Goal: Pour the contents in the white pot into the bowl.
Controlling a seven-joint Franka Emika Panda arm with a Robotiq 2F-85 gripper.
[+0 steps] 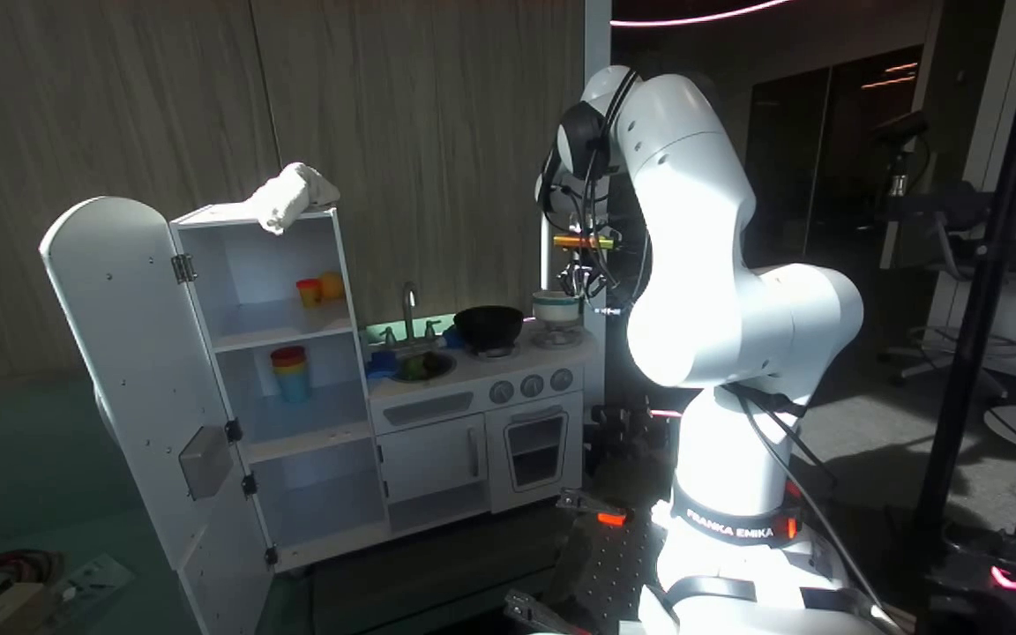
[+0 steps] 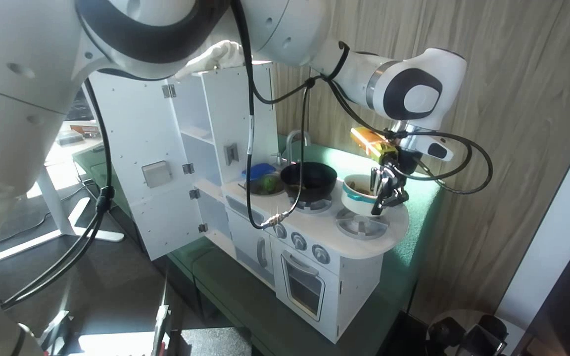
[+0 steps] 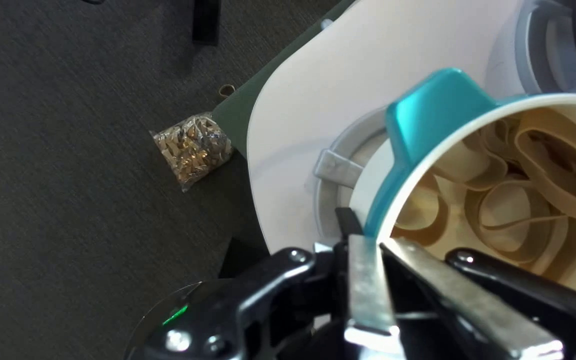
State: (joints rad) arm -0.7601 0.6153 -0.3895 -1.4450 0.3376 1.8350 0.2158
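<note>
The pot (image 2: 356, 201), pinched at its rim by the jaws, is flanked on the sink (image 2: 255, 188) side by the bowl (image 2: 308, 181).

In an exterior view, near centre, open air lies above the dark bowl (image 1: 488, 330), the tap (image 1: 408, 313) rising to its left and the wood wall (image 1: 437, 150) closing the back. A slim gap separates bowl from white pot (image 1: 555, 312). In an exterior view, a cable loop (image 2: 250, 84) crosses before the bowl, its depth unclear. In the wrist view, dark floor (image 3: 290, 122) spreads left of the pot; the hand (image 3: 371, 237) blocks its rim at lower centre.
</note>
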